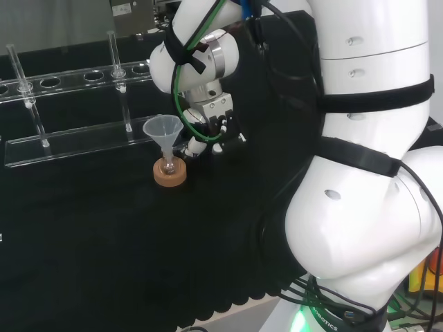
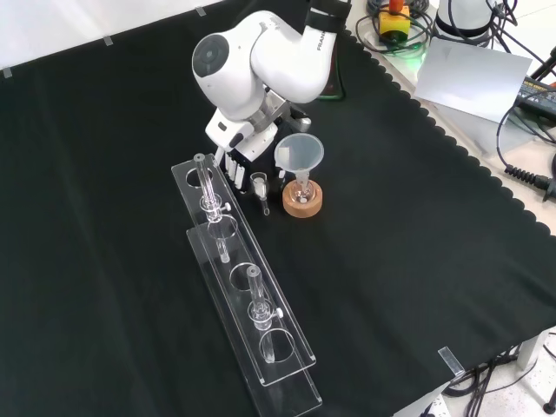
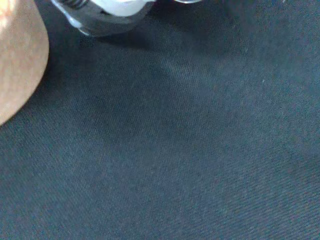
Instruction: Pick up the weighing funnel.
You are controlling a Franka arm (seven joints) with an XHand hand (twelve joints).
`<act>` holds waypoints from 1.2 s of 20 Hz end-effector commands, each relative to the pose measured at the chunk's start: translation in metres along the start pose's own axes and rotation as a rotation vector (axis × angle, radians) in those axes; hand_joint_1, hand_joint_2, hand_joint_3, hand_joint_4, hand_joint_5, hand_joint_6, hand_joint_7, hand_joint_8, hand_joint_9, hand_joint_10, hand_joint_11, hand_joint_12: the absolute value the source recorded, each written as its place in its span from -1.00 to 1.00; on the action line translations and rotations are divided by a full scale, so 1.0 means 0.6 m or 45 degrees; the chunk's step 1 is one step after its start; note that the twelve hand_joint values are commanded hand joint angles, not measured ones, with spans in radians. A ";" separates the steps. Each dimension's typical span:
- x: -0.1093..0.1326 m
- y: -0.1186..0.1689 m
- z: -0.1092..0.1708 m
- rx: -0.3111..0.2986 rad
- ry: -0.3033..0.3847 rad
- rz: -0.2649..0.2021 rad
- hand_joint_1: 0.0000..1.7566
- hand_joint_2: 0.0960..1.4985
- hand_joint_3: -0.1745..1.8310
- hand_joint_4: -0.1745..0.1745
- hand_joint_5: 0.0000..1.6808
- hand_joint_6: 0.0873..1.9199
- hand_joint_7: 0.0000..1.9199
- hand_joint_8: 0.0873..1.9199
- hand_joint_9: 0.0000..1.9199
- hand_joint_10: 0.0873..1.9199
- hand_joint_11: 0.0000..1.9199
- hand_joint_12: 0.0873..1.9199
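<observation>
1. Front view: the hand (image 2: 243,149) points its fingers (image 2: 233,168) down at the cloth (image 2: 408,261). They are straight and grip nothing.
2. The weighing funnel (image 2: 261,185) lies just beside the fingertips, between them and the cork ring (image 2: 302,203) that carries the funnel (image 2: 300,151).
3. The clear rack (image 2: 261,347) starts on the fingers' other side.
4. Wrist view: the cork ring stands close by, over bare cloth.

The head view looks from behind and above the arm (image 1: 367,207), over its white links, down at the cork ring (image 1: 169,173) in the middle distance. The front view faces the arm from higher and farther off, with the same ring near centre. The wrist view rides at the hand (image 2: 236,165), just above the cloth (image 3: 175,150), with the ring's side very close.
</observation>
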State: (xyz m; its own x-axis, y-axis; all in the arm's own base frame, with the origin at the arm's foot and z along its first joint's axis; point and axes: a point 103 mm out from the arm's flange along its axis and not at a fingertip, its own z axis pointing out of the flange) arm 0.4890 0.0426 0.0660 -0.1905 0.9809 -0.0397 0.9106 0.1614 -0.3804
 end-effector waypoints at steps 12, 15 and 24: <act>-0.080 -0.067 -0.073 -0.067 -0.039 0.132 0.18 0.41 -0.82 1.00 0.21 -0.06 0.02 -0.44 0.10 -0.61 -0.36 0.26; -0.105 -0.085 -0.083 -0.084 -0.044 0.156 0.18 0.41 -0.82 1.00 0.21 -0.06 0.02 -0.44 0.11 -0.61 -0.35 0.25; -0.139 -0.138 -0.123 -0.119 -0.099 0.221 0.18 0.41 -0.82 1.00 0.21 -0.06 0.03 -0.44 0.11 -0.62 -0.34 0.24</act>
State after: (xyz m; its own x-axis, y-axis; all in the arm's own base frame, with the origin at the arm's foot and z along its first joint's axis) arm 0.4708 -0.0224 0.1518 -0.0835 0.9867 -0.1392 0.9566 0.0403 -0.2885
